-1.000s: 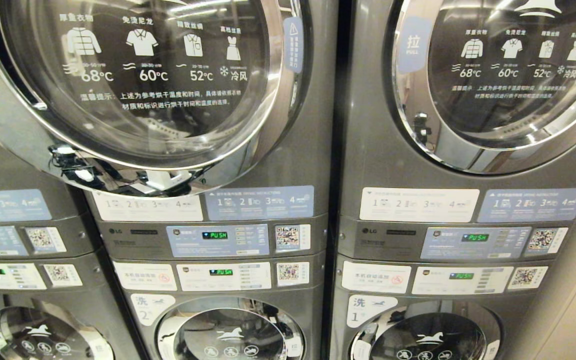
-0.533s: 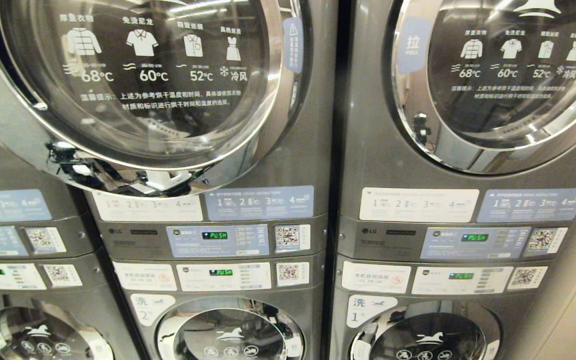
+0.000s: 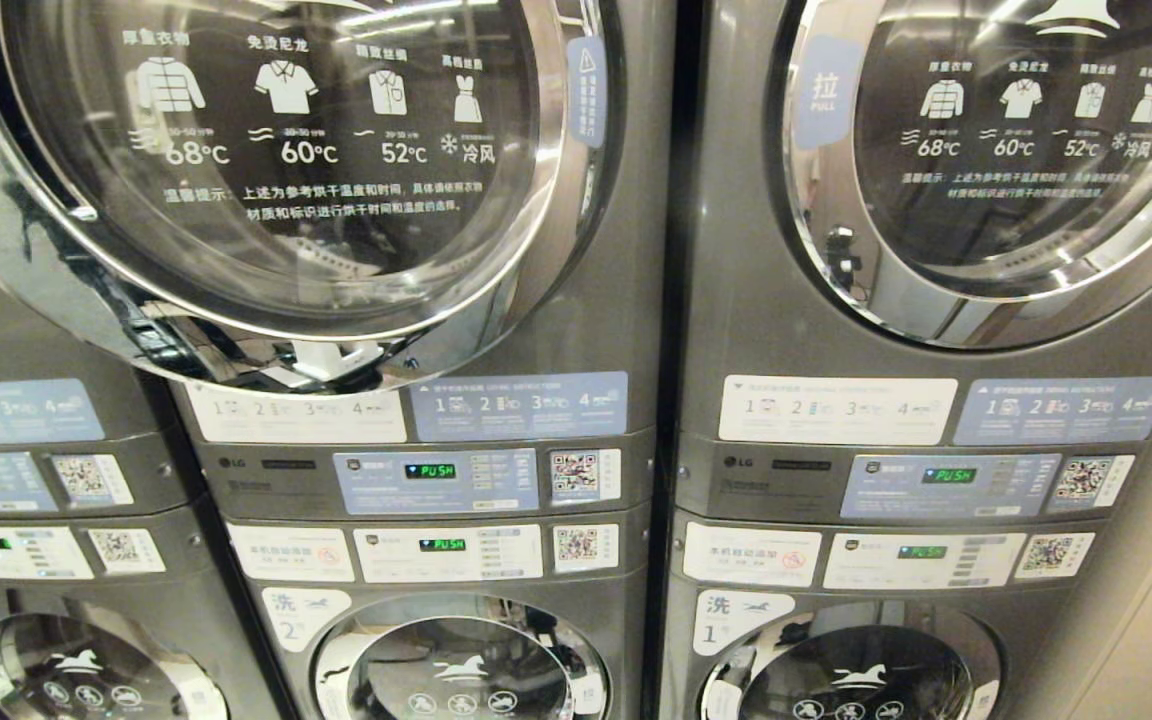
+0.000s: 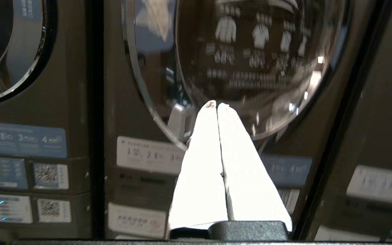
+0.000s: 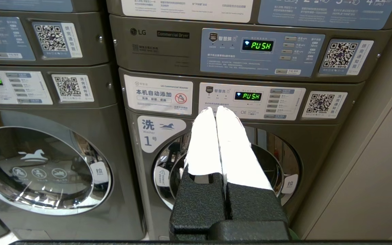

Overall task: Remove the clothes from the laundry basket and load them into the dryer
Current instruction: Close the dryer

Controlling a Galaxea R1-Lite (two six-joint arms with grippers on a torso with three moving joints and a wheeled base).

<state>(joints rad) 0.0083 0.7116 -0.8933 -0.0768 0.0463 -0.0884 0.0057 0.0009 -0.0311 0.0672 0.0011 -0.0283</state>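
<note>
A: Where is the dryer?
B: Straight ahead of us, in the tower numbered 2, its round chrome door standing ajar.
A: And our claws?
B: Our left claw points at that door, pinched together, holding nothing. Our right claw, likewise empty and closed, faces washer 1.

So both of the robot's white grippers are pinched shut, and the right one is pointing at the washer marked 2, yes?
Not quite. Both are shut, but the right wrist view shows the right gripper in front of the washer marked 1, not 2. The left gripper points at the big dryer door.
</note>
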